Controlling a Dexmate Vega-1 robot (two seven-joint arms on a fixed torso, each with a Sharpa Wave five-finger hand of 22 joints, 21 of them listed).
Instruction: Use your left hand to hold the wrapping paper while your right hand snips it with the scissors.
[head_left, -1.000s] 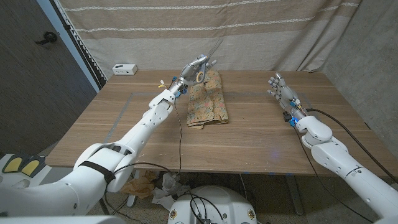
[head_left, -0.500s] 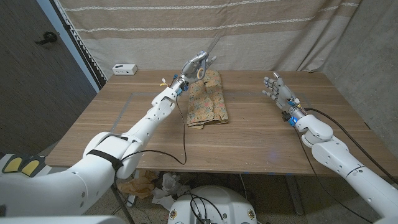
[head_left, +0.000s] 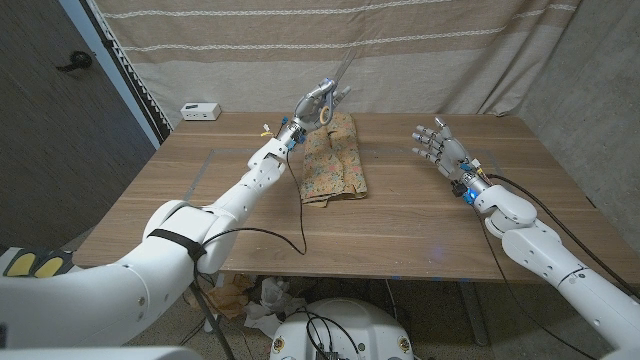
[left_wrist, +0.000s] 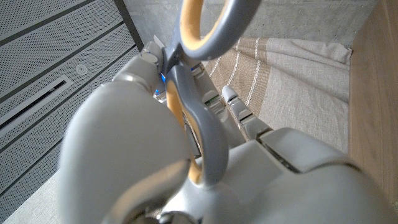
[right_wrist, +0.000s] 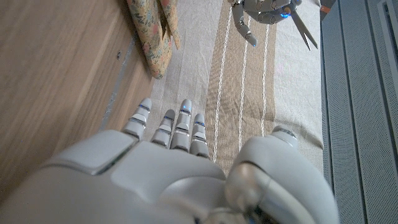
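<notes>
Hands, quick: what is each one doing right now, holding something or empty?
Left hand: holding the scissors up above the wrapping paper.
Right hand: open and empty, fingers spread, raised over the table.

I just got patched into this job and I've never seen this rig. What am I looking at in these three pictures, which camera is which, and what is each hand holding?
This is a stationary two-armed robot at a wooden table, each arm ending in a hand.

The wide picture comes from a camera on its head, looking down; picture left is the robot's left. The other two come from wrist cameras looking along the palm of each hand, so they appear turned.

On the table lies folded, patterned wrapping paper; a small white box sits at the far left corner.

The left hand is raised above the paper and grips the scissors, whose handle loops fill its wrist view. The right hand is in the air, fingers spread, holding nothing.
</notes>
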